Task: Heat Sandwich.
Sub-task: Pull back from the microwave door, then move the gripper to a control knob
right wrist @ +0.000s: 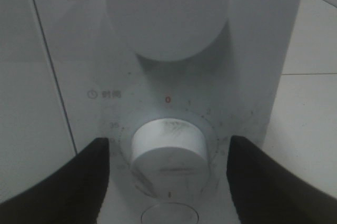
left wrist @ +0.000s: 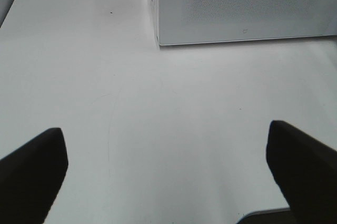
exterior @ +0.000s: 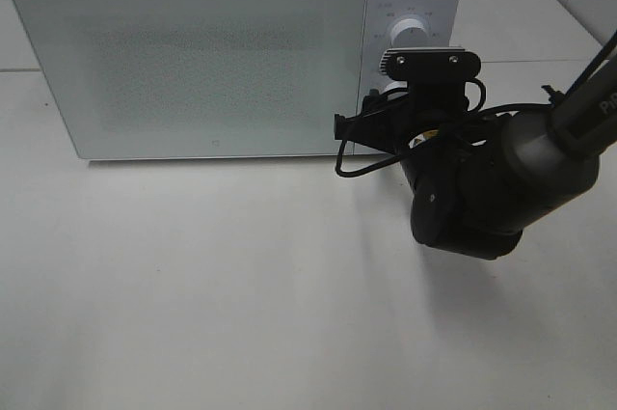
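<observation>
Squarely facing microwave (exterior: 193,53), right tool (right wrist: 168,147) straddling timer knob (right wrist: 167,156)

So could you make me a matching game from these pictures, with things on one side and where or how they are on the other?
Things:
1. microwave door
2. lower knob
3. upper knob
4. left arm's fingers

Where or how:
A. wide apart above the table
B. between the right arm's fingers, a gap on each side
C. shut
D. nothing around it, just above the other knob

Pairs: 1-C, 2-B, 3-D, 4-A.
</observation>
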`<state>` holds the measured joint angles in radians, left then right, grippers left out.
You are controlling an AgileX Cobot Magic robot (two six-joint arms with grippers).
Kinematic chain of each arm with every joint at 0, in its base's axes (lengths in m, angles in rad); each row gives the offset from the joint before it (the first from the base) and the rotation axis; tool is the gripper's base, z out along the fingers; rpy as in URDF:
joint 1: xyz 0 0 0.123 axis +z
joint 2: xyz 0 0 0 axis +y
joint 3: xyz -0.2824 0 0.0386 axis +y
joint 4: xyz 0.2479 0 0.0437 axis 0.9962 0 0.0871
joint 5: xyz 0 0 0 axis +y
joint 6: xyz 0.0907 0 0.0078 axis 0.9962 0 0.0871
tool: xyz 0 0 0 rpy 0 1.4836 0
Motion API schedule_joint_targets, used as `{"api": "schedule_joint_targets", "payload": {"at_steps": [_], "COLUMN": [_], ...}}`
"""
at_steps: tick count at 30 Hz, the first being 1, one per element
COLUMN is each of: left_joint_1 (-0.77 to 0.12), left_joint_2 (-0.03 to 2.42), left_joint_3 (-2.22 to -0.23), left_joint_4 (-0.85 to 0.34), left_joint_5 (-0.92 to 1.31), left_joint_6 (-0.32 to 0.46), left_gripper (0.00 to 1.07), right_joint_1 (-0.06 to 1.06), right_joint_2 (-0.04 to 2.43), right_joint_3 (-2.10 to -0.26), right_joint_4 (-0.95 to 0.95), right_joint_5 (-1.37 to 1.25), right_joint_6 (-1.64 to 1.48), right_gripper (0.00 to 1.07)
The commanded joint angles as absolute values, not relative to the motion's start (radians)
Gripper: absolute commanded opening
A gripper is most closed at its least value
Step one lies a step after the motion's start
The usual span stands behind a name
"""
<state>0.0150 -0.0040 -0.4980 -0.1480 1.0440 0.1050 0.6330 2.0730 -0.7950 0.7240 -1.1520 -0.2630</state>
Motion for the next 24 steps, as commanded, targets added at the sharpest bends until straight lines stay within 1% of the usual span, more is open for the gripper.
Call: {"api": "schedule_joint_targets", "payload": {"at_steps": [1, 5, 8, 9, 10, 11, 13, 14, 15, 24], "left_joint_1": [0.016, 0.016, 0.016, 0.016, 0.016, 0.016, 0.016, 0.016, 0.016, 0.016], "left_joint_2": [-0.025, -0.025, -0.025, -0.025, -0.025, -0.025, -0.025, -0.025, -0.025, -0.025], "left_joint_3": [-0.494, -0.494, -0.494, -0.494, -0.494, -0.494, -0.494, -0.494, -0.494, -0.494], "left_joint_4": [-0.15, -0.15, -0.15, -0.15, -0.15, -0.15, -0.15, -0.15, -0.15, -0.15], "left_joint_5": [1.036, 1.036, 1.036, 1.036, 1.036, 1.036, 1.036, 1.036, 1.036, 1.036], "left_joint_6": [0.099, 0.099, 0.099, 0.099, 0.099, 0.099, 0.099, 0.099, 0.099, 0.099], "left_gripper": [0.98, 0.98, 0.98, 0.98, 0.98, 0.98, 0.98, 0.98, 0.98, 0.98], "right_joint_1": [0.627, 0.627, 0.627, 0.627, 0.627, 0.627, 0.627, 0.627, 0.627, 0.627], "right_joint_2": [2.081, 2.087, 2.087, 2.087, 2.087, 2.087, 2.087, 2.087, 2.087, 2.087], "right_joint_3": [-0.813, -0.828, -0.843, -0.843, -0.843, -0.843, -0.843, -0.843, -0.843, -0.843], "right_joint_4": [0.716, 0.715, 0.717, 0.717, 0.718, 0.719, 0.719, 0.719, 0.719, 0.719], "right_joint_5": [-1.159, -1.155, -1.153, -1.153, -1.154, -1.158, -1.157, -1.157, -1.157, -1.157], "right_joint_6": [-0.263, -0.263, -0.264, -0.264, -0.264, -0.265, -0.267, -0.267, -0.267, -0.267], "right_gripper": [0.61, 0.58, 0.4, 0.4, 0.33, 0.18, 0.08, 0.08, 0.0, 0.0]}}
